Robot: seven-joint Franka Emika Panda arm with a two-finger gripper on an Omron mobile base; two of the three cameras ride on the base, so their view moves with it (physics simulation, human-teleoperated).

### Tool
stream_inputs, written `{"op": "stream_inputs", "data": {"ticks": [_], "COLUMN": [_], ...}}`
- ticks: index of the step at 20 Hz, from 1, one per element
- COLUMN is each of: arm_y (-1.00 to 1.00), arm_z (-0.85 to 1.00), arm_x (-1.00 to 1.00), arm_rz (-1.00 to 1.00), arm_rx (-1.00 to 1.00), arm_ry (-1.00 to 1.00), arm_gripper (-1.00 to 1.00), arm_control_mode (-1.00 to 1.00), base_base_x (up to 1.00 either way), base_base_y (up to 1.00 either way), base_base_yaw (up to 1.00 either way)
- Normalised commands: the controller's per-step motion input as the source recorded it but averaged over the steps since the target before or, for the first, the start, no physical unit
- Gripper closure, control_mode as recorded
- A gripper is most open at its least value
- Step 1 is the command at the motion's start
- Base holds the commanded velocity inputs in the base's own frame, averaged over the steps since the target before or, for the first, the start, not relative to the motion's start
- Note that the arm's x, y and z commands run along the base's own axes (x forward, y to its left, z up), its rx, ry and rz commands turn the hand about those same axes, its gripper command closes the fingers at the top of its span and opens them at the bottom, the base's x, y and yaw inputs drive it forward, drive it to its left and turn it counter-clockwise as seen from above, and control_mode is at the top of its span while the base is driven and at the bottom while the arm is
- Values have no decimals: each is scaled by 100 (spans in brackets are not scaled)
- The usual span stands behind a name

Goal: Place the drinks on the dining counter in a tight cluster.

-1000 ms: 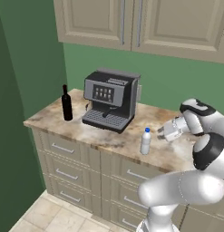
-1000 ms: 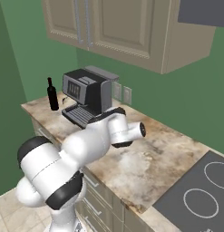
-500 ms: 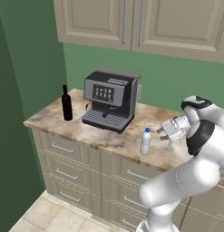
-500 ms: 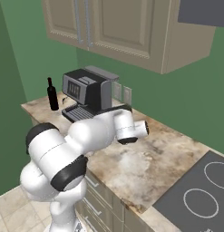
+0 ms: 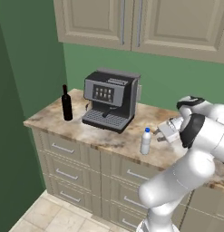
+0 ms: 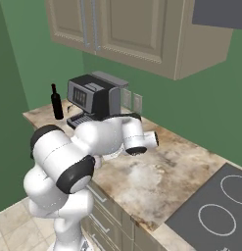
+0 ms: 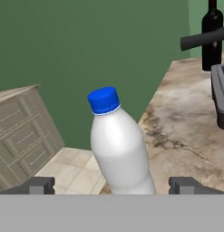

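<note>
A small clear-white bottle with a blue cap [image 5: 145, 141] stands near the front edge of the marbled counter [image 5: 109, 138] that carries the coffee machine. My gripper [image 5: 158, 135] hangs just to its right, open, pointing at it. In the hand view the bottle [image 7: 119, 149] stands upright between my spread fingertips [image 7: 38, 185], untouched, with my gripper [image 7: 114, 186] still short of it. A tall black wine bottle [image 5: 66, 104] stands at the counter's far left, also seen as the wine bottle [image 6: 56, 103] and the wine bottle [image 7: 212, 31]. The dining counter is out of view.
A black and grey coffee machine [image 5: 111, 99] sits between the two bottles, against the green wall. Beige wall cabinets [image 5: 145, 22] hang above. A dark cooktop [image 6: 215, 211] lies at the counter's right end. Drawers [image 5: 63, 149] front the counter, above a tiled floor.
The arm's elbow and forearm have swung round and lifted, while the hand stays beside the blue-capped bottle. The jaws stay open and the bottles have not moved.
</note>
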Motion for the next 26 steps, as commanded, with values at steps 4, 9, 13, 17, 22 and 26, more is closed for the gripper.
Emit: {"op": "stream_inputs", "data": {"ticks": [4,9,13,17,22,26], "arm_y": [21,21,25,23,12,0], "arm_z": [-12,-5,0,-1,-1,0], "arm_x": [11,7,0,0,0,0], "arm_rz": [0,0,1,3,3,0], "arm_rx": [0,0,0,0,0,0], "arm_ry": [0,0,2,2,1,0], "arm_gripper": [-100,-100,-100,-100,-100,100], "arm_control_mode": [-100,-100,-100,-100,-100,-100], "base_base_x": [0,0,0,0,0,0], "base_base_y": [0,0,0,0,0,0], "base_base_yaw": [0,0,0,0,0,0]}}
